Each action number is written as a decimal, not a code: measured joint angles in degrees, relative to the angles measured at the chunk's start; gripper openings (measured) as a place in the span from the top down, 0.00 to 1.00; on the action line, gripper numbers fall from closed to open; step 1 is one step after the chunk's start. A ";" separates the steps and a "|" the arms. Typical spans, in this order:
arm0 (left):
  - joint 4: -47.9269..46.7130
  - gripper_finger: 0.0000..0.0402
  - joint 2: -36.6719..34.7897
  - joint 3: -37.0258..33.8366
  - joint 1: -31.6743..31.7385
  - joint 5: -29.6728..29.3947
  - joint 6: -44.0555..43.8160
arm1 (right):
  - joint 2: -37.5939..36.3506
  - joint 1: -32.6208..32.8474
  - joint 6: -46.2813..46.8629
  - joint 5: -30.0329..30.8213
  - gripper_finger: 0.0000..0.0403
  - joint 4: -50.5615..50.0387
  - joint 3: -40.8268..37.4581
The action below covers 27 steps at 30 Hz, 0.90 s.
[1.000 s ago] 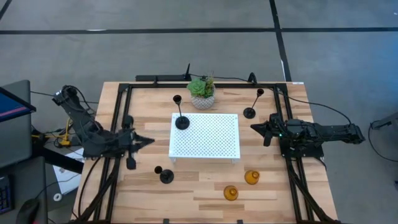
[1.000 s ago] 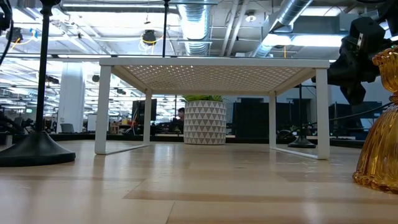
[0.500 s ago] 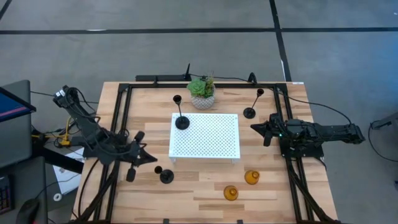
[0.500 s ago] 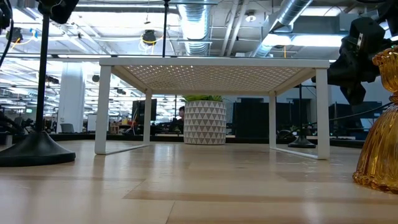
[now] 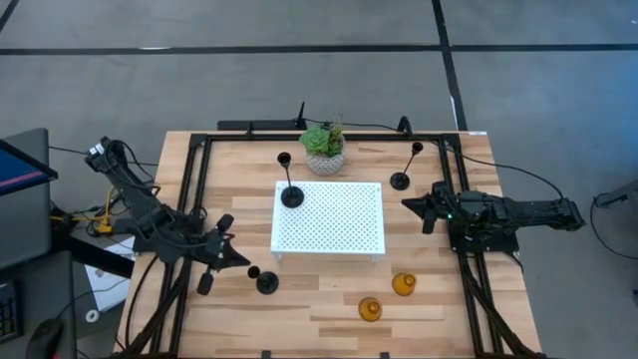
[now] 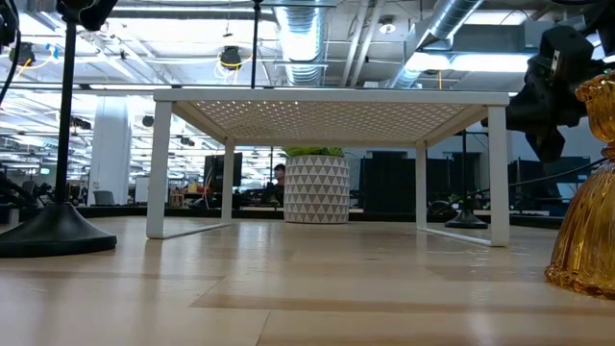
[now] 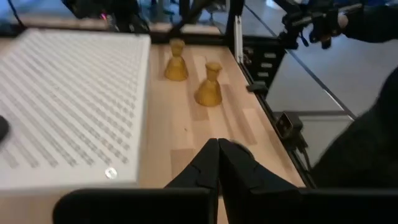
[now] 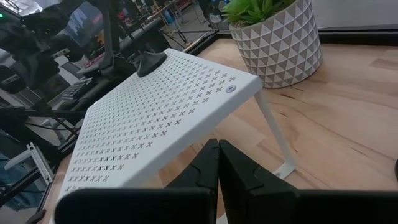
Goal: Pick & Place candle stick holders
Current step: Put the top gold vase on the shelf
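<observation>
A tall black holder stands with its round base (image 5: pixel 291 196) on the white perforated rack (image 5: pixel 339 224). A second tall black one (image 5: pixel 400 180) stands on the table at the far right. The short black holder (image 5: pixel 267 283) stands on the table near the rack's near left corner, and also shows in the low view (image 6: pixel 56 231). Two amber holders (image 5: pixel 403 285) (image 5: pixel 370 309) stand near the front right. My left gripper (image 5: pixel 239 261) is shut and empty, just left of the short black holder. My right gripper (image 5: pixel 407 204) is shut and empty at the rack's right side.
A green plant in a white patterned pot (image 5: pixel 324 150) stands behind the rack. Black frame rails (image 5: pixel 189 199) run along the table's left, right and far sides. Bare wood lies along the near edge, left of the amber holders.
My left gripper has gone toward the table's near edge and a little right, ending close beside the short black holder. Its fingers stay shut. The holders and my right arm have kept still.
</observation>
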 joint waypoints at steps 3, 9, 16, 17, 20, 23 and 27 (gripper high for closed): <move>5.32 0.99 -0.71 0.00 0.00 -0.99 6.03 | 0.00 0.01 0.00 0.85 1.00 0.38 -0.04; 20.38 0.98 -1.43 0.00 0.00 -0.99 20.12 | -0.01 -0.01 0.78 3.05 1.00 0.51 -0.06; 25.51 0.98 -1.43 0.00 0.00 -1.94 26.76 | 0.00 0.01 3.89 3.73 1.00 0.71 -0.04; 25.52 0.98 -1.42 0.00 0.00 -1.93 26.80 | 0.00 0.01 4.35 3.75 1.00 0.73 -0.04; 26.36 0.98 -0.74 0.00 0.09 -1.93 26.57 | -0.02 0.01 4.50 3.81 1.00 0.73 -0.04; 30.24 0.98 0.64 0.00 0.11 -1.91 26.50 | -0.01 0.01 4.50 3.81 1.00 0.73 -0.04; 36.83 0.98 2.71 0.00 0.45 -1.89 28.95 | 0.00 0.01 4.41 4.21 1.00 0.73 -0.04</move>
